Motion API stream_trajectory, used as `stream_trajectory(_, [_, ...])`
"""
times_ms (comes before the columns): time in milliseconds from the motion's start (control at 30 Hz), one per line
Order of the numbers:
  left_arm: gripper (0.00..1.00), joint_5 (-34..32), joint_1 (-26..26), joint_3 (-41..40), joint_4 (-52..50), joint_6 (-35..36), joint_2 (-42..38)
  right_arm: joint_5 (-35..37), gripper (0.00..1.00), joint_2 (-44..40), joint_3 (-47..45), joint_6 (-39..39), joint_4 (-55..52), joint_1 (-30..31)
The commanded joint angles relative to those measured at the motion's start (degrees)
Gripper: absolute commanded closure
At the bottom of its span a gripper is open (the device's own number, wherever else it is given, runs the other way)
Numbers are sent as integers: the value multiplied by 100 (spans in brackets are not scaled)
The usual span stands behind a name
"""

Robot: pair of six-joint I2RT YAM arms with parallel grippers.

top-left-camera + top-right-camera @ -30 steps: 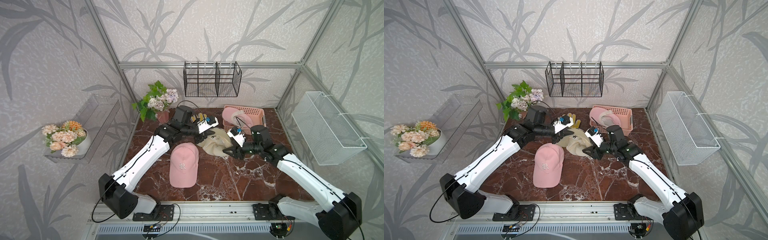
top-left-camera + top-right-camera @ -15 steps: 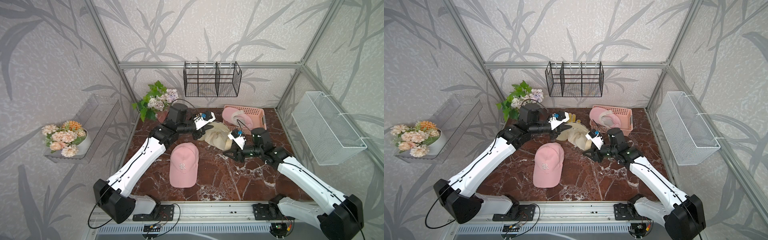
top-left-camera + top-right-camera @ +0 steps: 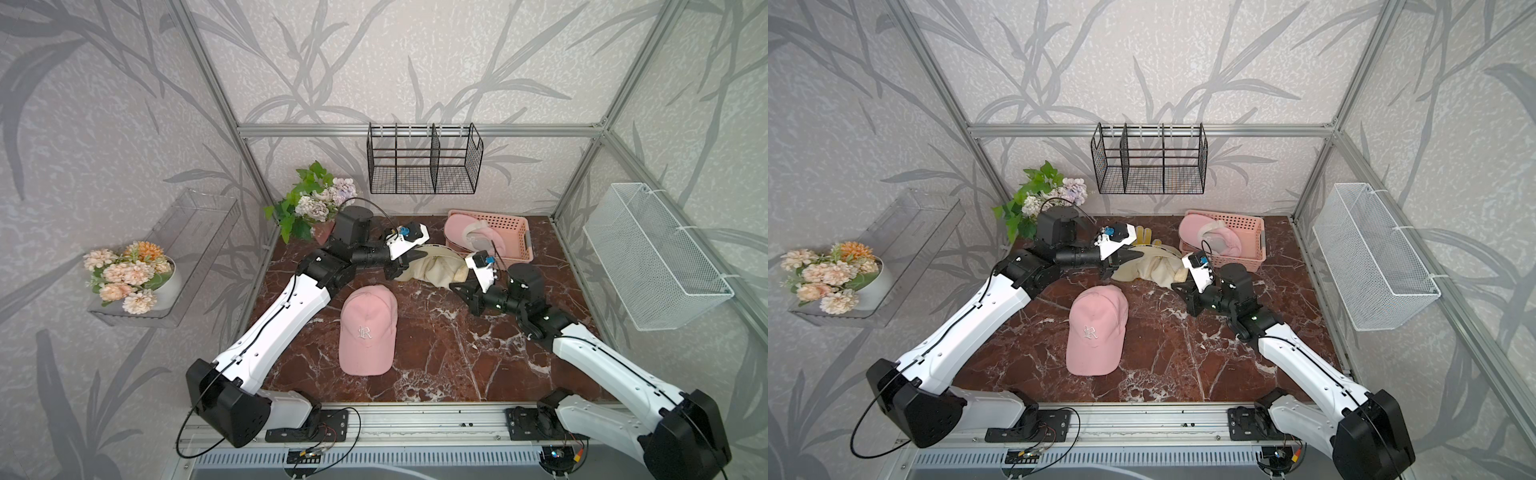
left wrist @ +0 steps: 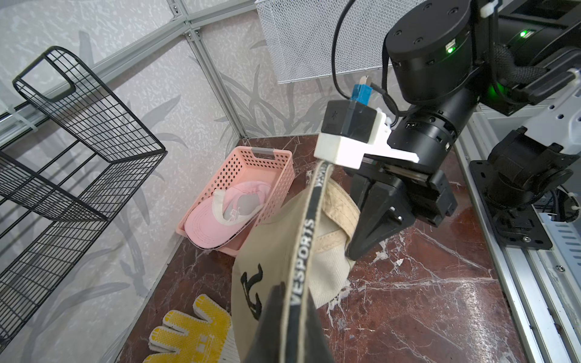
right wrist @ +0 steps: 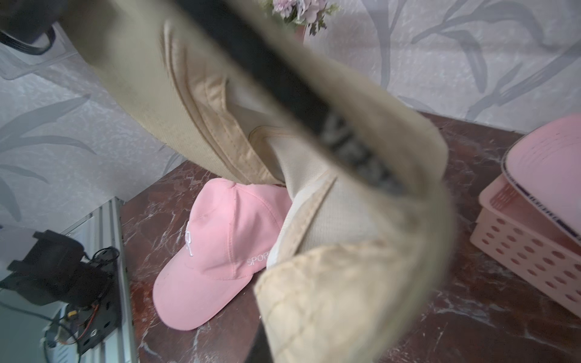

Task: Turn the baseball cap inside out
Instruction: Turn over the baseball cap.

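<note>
While outstretched and raised, left gripper [image 3: 400, 268] and right gripper [image 3: 456, 286] tight on beige cap [image 3: 436, 269].

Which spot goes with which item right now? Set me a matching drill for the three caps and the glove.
Items:
1. beige cap
2. pink cap with white logo
3. second pink cap
4. yellow glove

Places:
A. in the pink basket, lining showing
B. flat on the marble tabletop near the back wall
C. in the shut jaws of the left gripper and right gripper
D. crown up on the marble tabletop, untouched

Pairs: 1-C, 2-D, 3-A, 4-B
</note>
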Motion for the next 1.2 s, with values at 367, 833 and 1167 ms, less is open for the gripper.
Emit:
stream_trajectory(367, [100, -91, 13, -210, 1219, -1861, -456, 3732, 100, 152, 754, 1121, -1026, 146])
stream_trajectory(833, [100, -1182, 2, 325, 1328, -2898, -434, 4726, 87, 1750, 2171, 1419, -3777, 149])
stream_trajectory(1167, [100, -1615, 2, 298, 1301, -3043, -276, 4868, 72, 1754, 2152, 1364, -3952, 146])
